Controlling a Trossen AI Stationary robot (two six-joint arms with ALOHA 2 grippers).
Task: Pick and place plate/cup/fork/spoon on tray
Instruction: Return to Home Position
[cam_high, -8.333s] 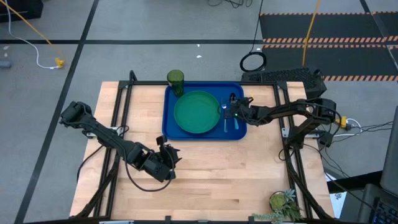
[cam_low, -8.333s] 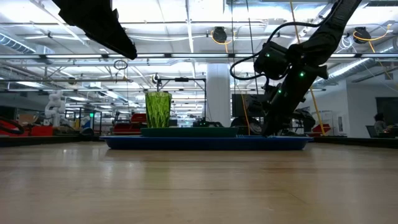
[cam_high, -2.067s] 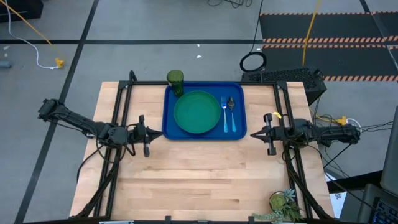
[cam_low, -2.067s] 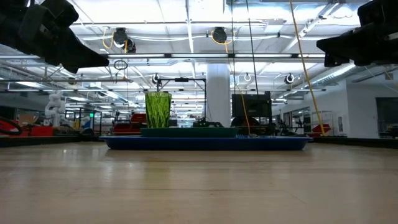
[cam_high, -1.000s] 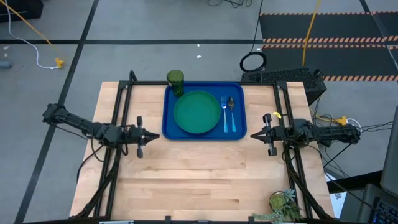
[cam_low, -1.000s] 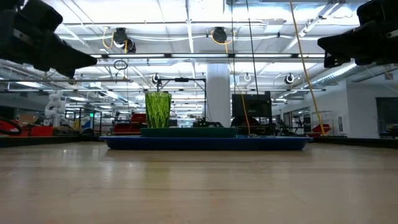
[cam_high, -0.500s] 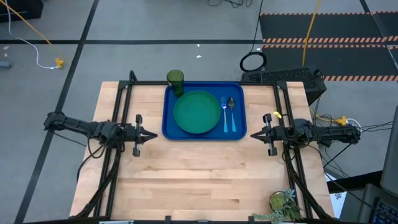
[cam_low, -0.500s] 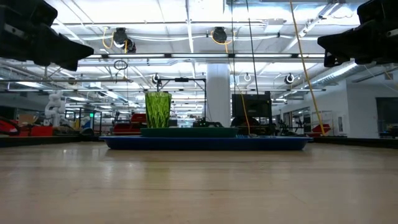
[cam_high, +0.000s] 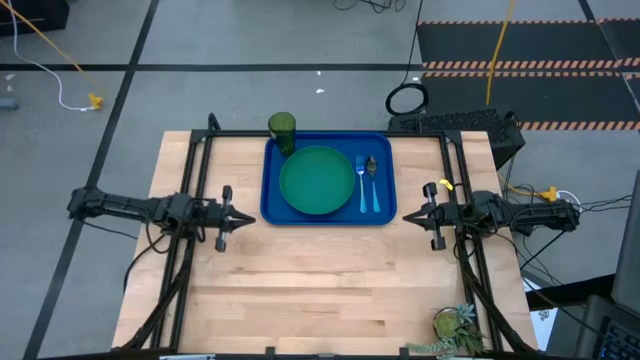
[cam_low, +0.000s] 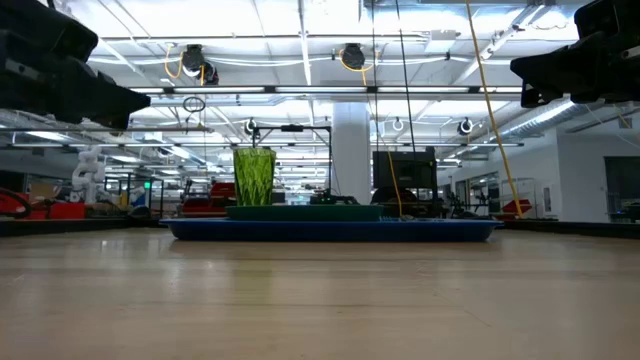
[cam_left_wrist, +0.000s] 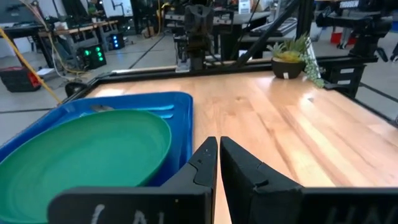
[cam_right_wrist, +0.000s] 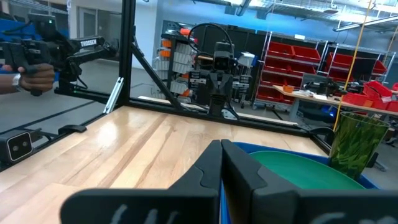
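The blue tray (cam_high: 328, 215) sits at the far middle of the wooden table (cam_high: 330, 290). The green plate (cam_high: 317, 180) lies flat in the tray, filling its left and middle part. The fork (cam_high: 361, 187) and the spoon (cam_high: 373, 182) lie side by side just right of the plate, inside the tray's right rim. The cup (cam_high: 282, 130) stands upright at the tray's far left corner. Bare wood lies on both sides of the tray and all across the near half. The left gripper (cam_high: 240, 217) hangs just left of the tray with its fingers pressed together, holding nothing. The right gripper (cam_high: 409, 216) hangs just right of the tray, also closed and holding nothing. A potted plant (cam_high: 457, 328) stands at the near right corner.
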